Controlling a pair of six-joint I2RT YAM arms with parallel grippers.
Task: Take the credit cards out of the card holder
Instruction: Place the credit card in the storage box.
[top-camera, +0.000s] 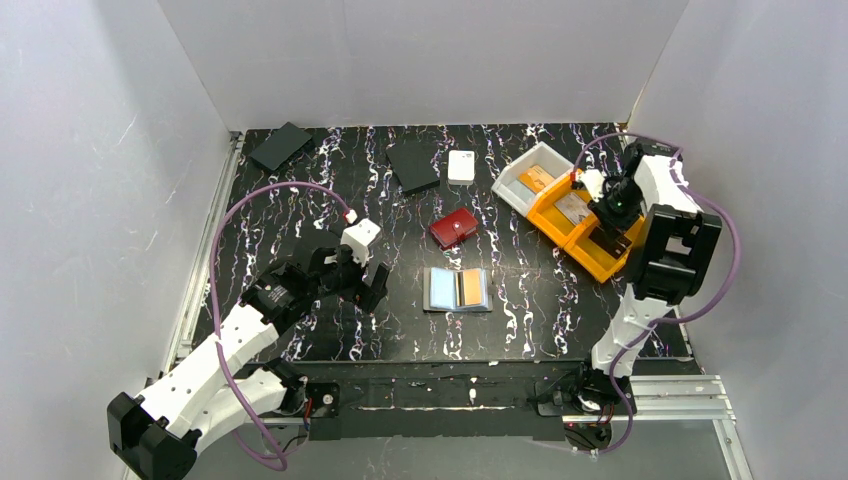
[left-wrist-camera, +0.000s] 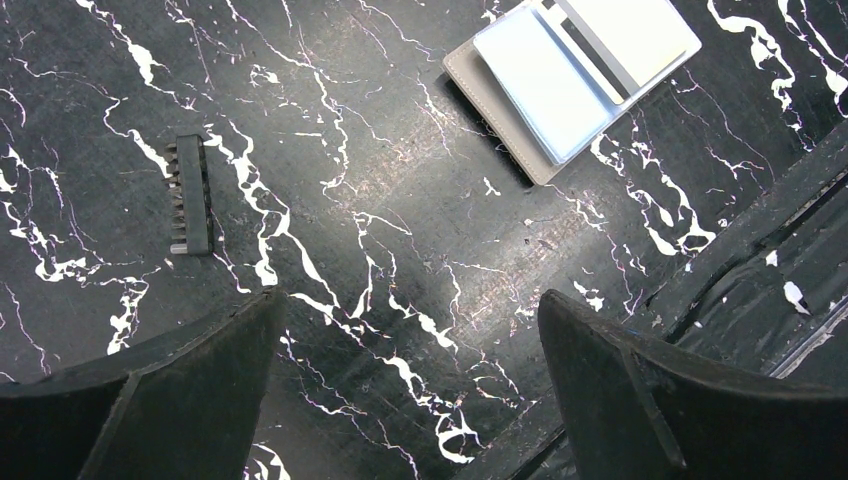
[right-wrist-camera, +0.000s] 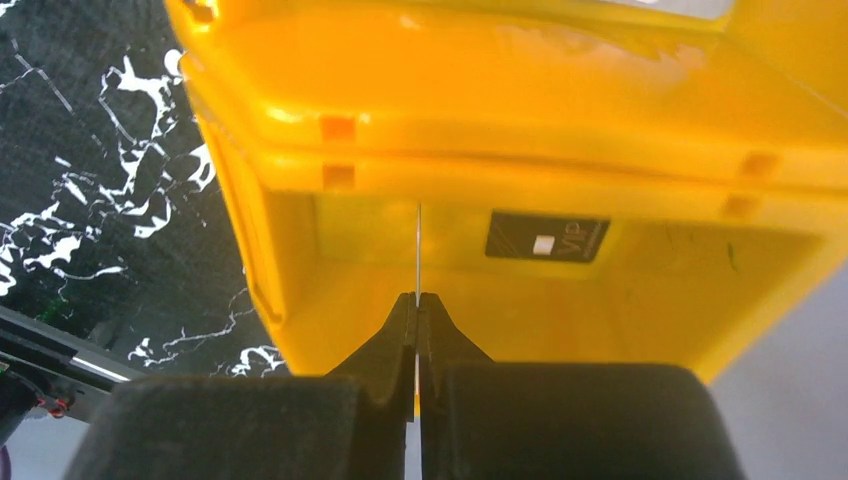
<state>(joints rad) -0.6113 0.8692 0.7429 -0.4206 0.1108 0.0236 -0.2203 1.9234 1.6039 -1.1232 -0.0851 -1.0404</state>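
The grey card holder (top-camera: 456, 309) lies open mid-table, a light blue card (top-camera: 440, 289) in its left half and an orange card (top-camera: 470, 289) in its right half. In the left wrist view the holder (left-wrist-camera: 497, 103) and the light blue card (left-wrist-camera: 545, 80) sit at the top right. My left gripper (top-camera: 370, 287) is open and empty, well above the table to the holder's left (left-wrist-camera: 410, 300). My right gripper (top-camera: 607, 238) is over the yellow bin (top-camera: 545, 222), shut on a thin card seen edge-on (right-wrist-camera: 417, 250); its colour cannot be told.
A dark red case (top-camera: 453, 228) lies behind the holder. Two flat black squares (top-camera: 281, 145) (top-camera: 413, 165) and a small white box (top-camera: 461, 166) are at the back. A white tray (top-camera: 510, 185) adjoins the yellow bin. A small bit strip (left-wrist-camera: 190, 195) lies by the left gripper.
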